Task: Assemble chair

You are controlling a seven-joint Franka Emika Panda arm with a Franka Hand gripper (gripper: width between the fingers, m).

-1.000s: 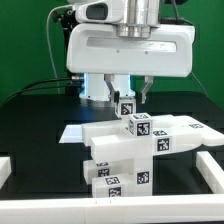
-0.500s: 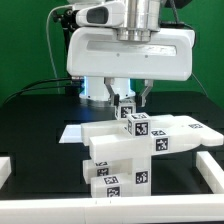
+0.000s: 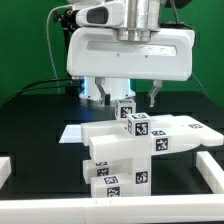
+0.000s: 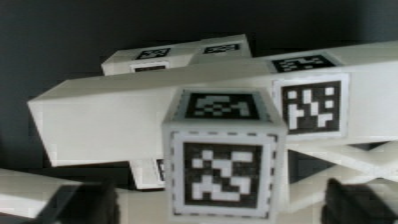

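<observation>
End effector (image 3: 128, 97): open wide, holds nothing; fingers stand either side of the small tagged peg, apart from it.
Small tagged peg (image 3: 126, 108): upright on top of the chair assembly, between the fingers; seen close in the wrist view (image 4: 222, 150), its tagged faces toward the camera.
Chair assembly (image 3: 125, 150): white blocks stacked and joined near the middle of the table, several marker tags on the faces; a long piece reaches toward the exterior view's right.
Marker board (image 3: 72, 132): flat on the table, just behind the assembly on the exterior view's left.
Table (image 3: 35, 140): black, bounded by a white rail (image 3: 8, 170) at the front and sides.
Step in hand: judged as release or re-grasp at the peg; cannot tell whether the peg is fully seated.
Doing it well: keep the fingers parallel to the peg faces; move straight up or straight down, no sideways drift; close only when centred over the peg.
Edges: finger tips sit near the top edge of the assembly; tilting risks a knock on the peg.
Open room: free space above the assembly and on the bare table toward the exterior view's left; tighter toward the right, over the long piece.
</observation>
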